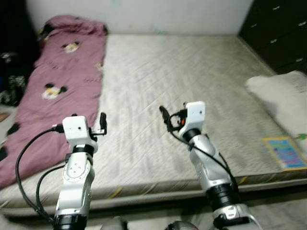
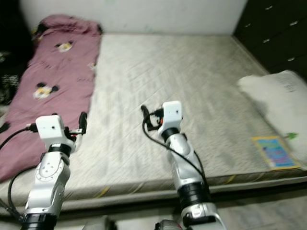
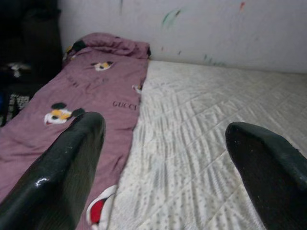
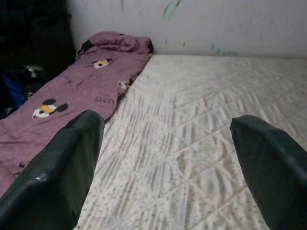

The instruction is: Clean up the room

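Note:
A mauve blanket (image 1: 67, 91) printed with cartoon mice lies lengthwise along the left side of a bare quilted mattress (image 1: 192, 67). Its far end is bunched against the wall. A white pillow (image 1: 283, 96) rests on the mattress's right side. A colourful thin book (image 1: 285, 152) lies near the front right corner. My left gripper (image 1: 98, 125) hovers over the blanket's inner edge near the front, open and holding nothing. My right gripper (image 1: 173, 115) is raised over the middle of the mattress, also open and holding nothing. Each wrist view looks between two spread black fingers (image 3: 62, 163) (image 4: 62, 167) toward the blanket and the wall.
A dark chest of drawers (image 1: 278, 28) stands along the right side at the back. Dark clutter (image 1: 12, 81) sits on the floor left of the blanket. A white wall runs behind the mattress. The mattress's front edge lies just below my arms.

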You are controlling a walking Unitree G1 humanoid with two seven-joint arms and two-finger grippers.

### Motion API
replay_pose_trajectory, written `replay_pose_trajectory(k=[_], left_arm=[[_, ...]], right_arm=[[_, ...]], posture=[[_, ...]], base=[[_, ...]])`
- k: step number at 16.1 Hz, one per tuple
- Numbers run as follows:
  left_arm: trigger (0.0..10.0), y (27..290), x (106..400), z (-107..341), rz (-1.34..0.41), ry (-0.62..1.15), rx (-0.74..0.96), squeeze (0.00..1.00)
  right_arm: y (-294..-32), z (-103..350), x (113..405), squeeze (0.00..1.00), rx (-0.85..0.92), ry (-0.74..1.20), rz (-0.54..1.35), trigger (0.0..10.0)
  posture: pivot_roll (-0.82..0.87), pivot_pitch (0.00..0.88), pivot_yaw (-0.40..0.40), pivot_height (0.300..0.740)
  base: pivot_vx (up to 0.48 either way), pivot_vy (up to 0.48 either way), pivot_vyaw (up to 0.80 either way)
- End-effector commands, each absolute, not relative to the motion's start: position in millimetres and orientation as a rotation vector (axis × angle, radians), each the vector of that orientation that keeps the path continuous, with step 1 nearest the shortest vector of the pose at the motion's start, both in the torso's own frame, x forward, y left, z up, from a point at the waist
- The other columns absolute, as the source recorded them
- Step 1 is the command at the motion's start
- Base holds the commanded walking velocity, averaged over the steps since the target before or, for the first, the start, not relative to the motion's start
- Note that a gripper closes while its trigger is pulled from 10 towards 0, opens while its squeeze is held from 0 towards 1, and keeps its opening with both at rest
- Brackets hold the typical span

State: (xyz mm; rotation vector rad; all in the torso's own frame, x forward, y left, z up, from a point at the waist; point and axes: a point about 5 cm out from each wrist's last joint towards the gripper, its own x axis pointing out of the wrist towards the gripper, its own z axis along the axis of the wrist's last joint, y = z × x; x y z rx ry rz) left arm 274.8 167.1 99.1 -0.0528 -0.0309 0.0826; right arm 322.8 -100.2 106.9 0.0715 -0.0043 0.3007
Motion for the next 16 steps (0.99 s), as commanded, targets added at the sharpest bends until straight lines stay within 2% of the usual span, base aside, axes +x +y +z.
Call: replay_pose_trajectory(k=[1,3,16], left_arm=[[10.0,160.4,275.4,98.6,0.058,-0.025,-0.056,0.00],[10.0,160.4,275.6,98.6,0.060,-0.024,-0.060,0.00],[10.0,162.1,276.0,97.6,0.074,-0.019,-0.070,0.00]], right_arm=[[-107.4,105.0,321.7,0.00,0.068,-0.002,0.280,10.0],[-107.4,105.0,322.1,0.00,0.069,-0.001,0.279,10.0],[-108.4,103.2,324.0,0.00,0.080,0.013,0.263,10.0]], posture=[[-0.03,0.044,-0.024,0.740],[-0.03,0.044,-0.024,0.740],[-0.03,0.039,-0.026,0.740]], base=[[0.000,0.480,0.79],[0.000,0.480,0.79],[0.000,0.480,0.00]])
